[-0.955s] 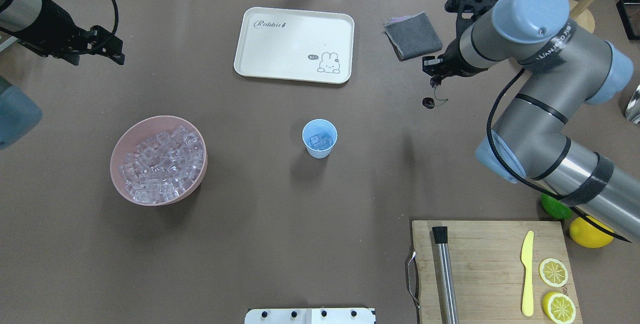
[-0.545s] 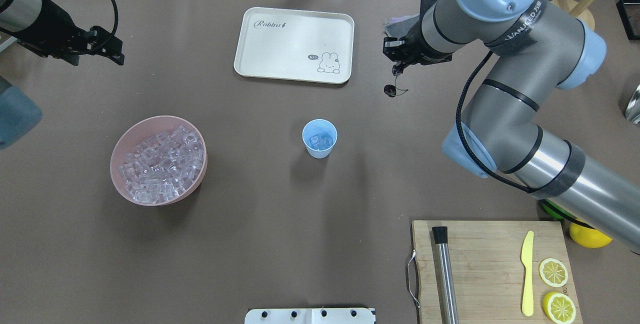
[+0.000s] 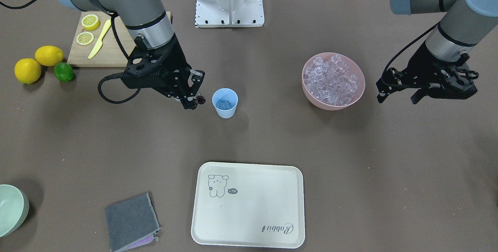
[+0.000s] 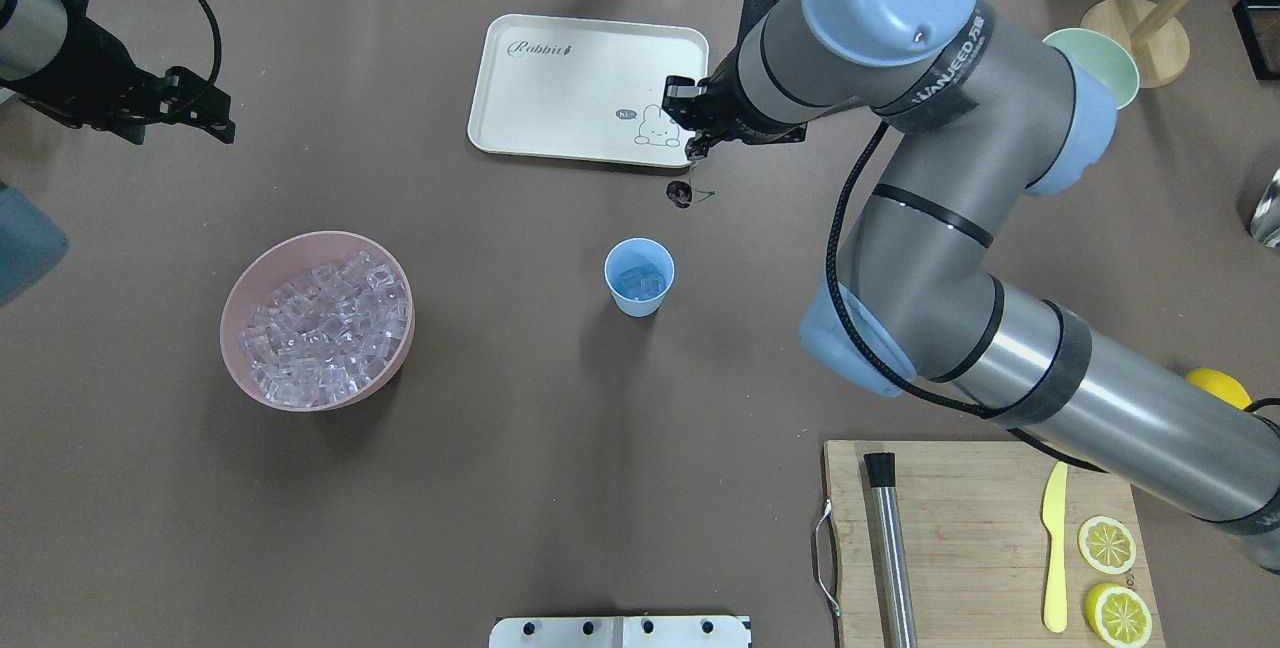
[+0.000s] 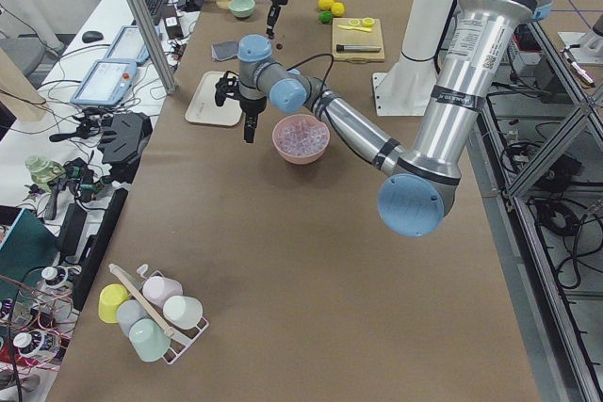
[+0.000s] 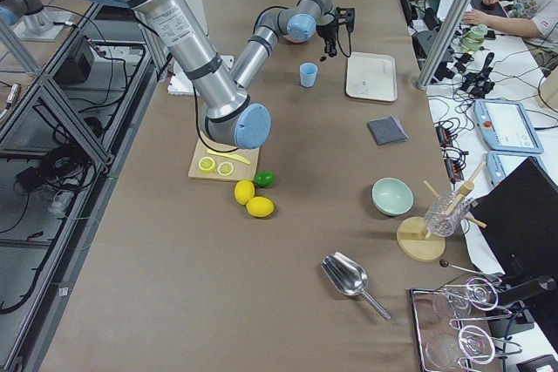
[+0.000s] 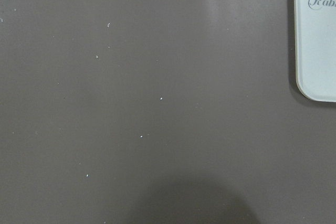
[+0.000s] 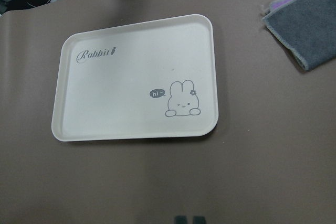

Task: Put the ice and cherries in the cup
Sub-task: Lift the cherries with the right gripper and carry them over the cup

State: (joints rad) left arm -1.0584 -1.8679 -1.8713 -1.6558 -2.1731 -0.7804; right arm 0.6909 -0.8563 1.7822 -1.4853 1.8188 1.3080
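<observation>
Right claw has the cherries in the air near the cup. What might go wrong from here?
1. The cherries dangle on a thin stem below the right claw, beside the cup, not over it; swinging could make them miss its small mouth.
2. The claw looks close to the cup's side; a low approach may tip it and spill its ice.

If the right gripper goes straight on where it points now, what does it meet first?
Probably the bare brown table, in the gap between the light blue plastic cup and the cream rectangular tray. The right gripper points down, shut on the dark red cherries, which hang below it and would land first.
</observation>
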